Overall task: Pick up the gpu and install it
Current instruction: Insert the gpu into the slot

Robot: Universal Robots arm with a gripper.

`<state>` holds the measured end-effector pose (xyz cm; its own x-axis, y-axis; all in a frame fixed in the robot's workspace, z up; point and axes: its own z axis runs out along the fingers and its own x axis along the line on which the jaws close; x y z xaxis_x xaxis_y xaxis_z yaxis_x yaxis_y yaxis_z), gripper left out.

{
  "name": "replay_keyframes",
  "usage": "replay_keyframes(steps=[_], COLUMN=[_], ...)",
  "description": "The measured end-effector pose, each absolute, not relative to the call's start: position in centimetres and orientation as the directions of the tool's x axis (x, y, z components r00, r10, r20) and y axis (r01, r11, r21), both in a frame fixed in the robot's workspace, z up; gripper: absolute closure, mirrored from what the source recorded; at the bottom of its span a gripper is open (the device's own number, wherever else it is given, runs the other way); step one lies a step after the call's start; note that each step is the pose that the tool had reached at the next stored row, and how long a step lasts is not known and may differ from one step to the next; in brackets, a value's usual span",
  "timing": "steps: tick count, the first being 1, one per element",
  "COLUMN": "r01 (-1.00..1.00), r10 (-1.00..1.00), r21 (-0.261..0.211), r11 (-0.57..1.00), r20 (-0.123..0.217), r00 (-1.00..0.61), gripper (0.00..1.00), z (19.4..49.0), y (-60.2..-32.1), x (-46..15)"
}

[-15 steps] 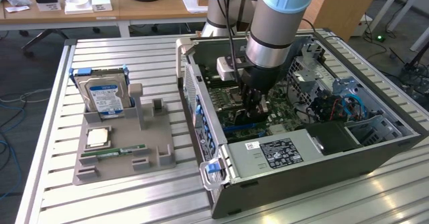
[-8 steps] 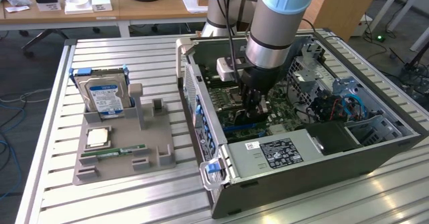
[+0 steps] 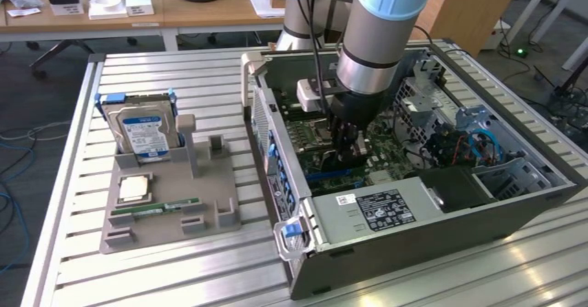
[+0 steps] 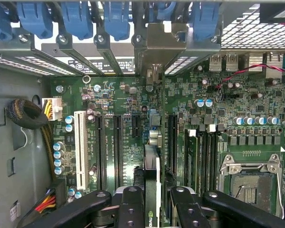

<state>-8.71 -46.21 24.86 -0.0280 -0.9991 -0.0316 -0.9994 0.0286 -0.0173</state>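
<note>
On the exterior view's left a grey tray holds a hard drive standing upright, a processor chip and a memory stick. The tray's other stands have nothing in them. Further right lies the open computer case, with the arm reaching down into its middle.

In the wrist view the claw is clenched on the graphics card. The card is seen edge-on just above the motherboard, beside the long black slots, and I cannot tell whether it touches.

I'd judge the card light and stiff but thin and easily harmed. It is best pinched on both flat faces along its upper edge, clear of the contacts and near its middle so it doesn't tilt.
</note>
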Motion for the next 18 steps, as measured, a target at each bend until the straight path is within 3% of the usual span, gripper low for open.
replay_keyframes(steps=[18], r01=[-0.999], r10=[-0.999], r21=[-0.017], r11=[0.029], r20=[-0.032], r00=[-0.028], gripper=[0.74], z=[24.56], y=[-46.21], x=[-8.71])
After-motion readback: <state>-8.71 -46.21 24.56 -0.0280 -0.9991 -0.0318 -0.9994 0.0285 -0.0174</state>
